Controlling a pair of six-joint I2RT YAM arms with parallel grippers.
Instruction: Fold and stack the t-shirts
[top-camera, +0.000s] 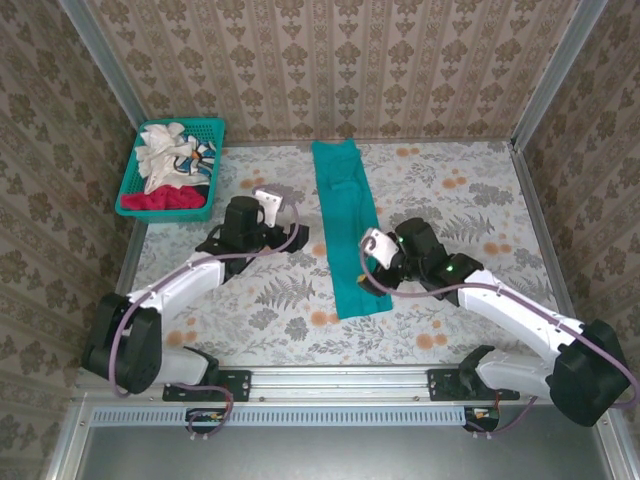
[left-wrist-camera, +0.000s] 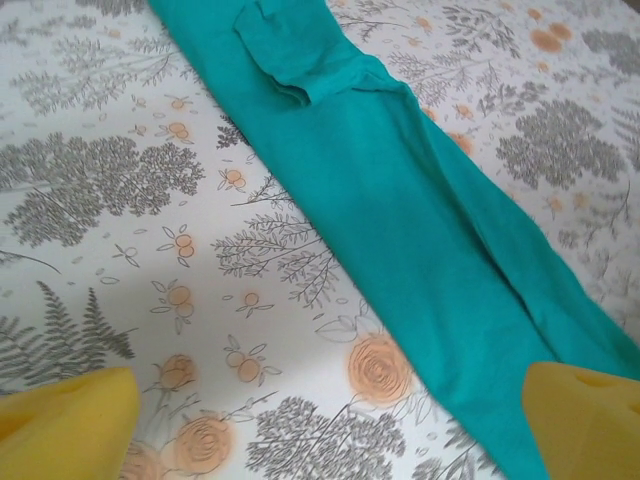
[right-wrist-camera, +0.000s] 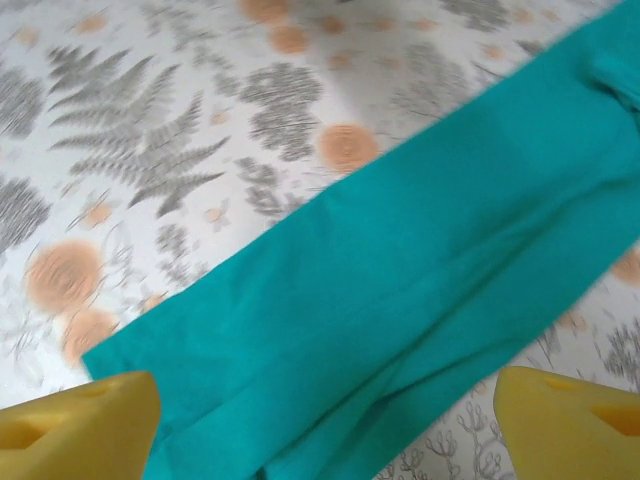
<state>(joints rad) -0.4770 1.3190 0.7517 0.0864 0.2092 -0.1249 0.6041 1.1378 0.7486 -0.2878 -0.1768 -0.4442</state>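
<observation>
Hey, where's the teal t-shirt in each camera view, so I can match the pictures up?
Top external: the teal t-shirt is a long narrow strip at centre, running from the far edge toward the near side.
Left wrist: the teal t-shirt crosses diagonally from upper left to lower right.
Right wrist: the teal t-shirt crosses diagonally from lower left to upper right.
Shared landmark: the floral table cover, with grey ferns and orange flowers, lies under it in all three.

Teal t-shirt (right-wrist-camera: 380, 290) blurred (right end cropped).
</observation>
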